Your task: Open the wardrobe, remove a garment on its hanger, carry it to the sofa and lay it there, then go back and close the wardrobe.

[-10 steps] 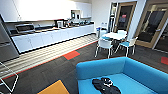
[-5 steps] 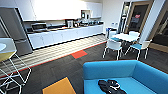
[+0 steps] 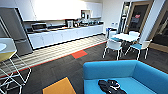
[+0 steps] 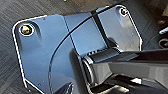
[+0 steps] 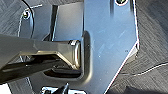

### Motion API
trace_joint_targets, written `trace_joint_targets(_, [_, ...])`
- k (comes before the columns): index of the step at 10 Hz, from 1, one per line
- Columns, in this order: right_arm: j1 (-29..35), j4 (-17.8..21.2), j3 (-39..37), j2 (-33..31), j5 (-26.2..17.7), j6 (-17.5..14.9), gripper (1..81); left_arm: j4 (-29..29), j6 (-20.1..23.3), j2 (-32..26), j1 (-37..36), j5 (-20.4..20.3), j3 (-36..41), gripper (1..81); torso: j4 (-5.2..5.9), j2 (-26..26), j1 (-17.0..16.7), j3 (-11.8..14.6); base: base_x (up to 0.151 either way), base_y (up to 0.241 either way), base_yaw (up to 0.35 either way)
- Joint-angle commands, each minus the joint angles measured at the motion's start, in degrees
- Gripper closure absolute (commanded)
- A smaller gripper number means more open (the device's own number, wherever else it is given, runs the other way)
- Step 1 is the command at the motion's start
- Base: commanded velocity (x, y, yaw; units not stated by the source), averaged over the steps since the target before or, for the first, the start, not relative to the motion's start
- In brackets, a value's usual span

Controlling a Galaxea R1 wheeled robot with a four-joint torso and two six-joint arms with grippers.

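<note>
The bright blue sofa (image 3: pixel 110 71) stands at the lower right of the head view, its low back toward the kitchen. The black garment (image 3: pixel 110 86) lies crumpled on the seat, with a few pale streaks on it; I cannot make out the hanger apart from them. Nothing touches the garment. In the left wrist view my arm's dark plate (image 4: pixel 55 50) hangs over grey carpet, and in the right wrist view the other plate (image 5: pixel 107 37) does the same.
A white table (image 3: pixel 125 37) with white-and-blue chairs (image 3: pixel 113 46) stands behind the sofa. A white kitchen counter (image 3: pixel 65 35) runs along the far wall, beside a grey fridge (image 3: pixel 15 30). A white wire-frame stool (image 3: pixel 10 72) is at the left.
The whole head picture has shifted: the camera has turned left, so the sofa now sits further right and the fridge and stool have come in. The garment still lies on the seat.
</note>
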Motion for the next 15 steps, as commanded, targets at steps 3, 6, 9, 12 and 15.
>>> trace_joint_targets(3, [1.35,-0.26,0.09,0.06,-3.39,-0.02,1.0,0.69,-0.07,0.09,-2.11,1.89,0.14,1.0,0.00,0.00,0.01,0.00,0.000,0.000,0.354])
trace_joint_targets(6, [1.35,-0.26,0.01,0.06,-3.39,-0.02,1.0,0.69,-0.07,0.09,-1.85,1.79,0.14,1.0,0.00,0.00,0.01,0.00,0.000,0.000,0.355])
trace_joint_targets(9, [1.34,-0.18,0.09,0.06,-3.39,-0.02,1.0,0.78,-0.06,0.09,-1.76,1.80,0.14,1.0,0.00,0.00,0.01,0.00,0.000,0.000,0.355])
trace_joint_targets(12, [1.26,-0.09,0.09,0.06,-3.39,-0.02,1.0,0.78,0.02,0.00,-1.76,1.89,0.14,1.0,0.00,0.00,0.01,0.00,0.000,0.000,0.355])
trace_joint_targets(15, [1.34,-0.09,0.00,0.06,-3.39,-0.02,1.0,0.78,0.11,0.00,-1.67,1.97,0.14,1.0,0.00,0.00,0.01,0.00,0.000,0.000,0.355])
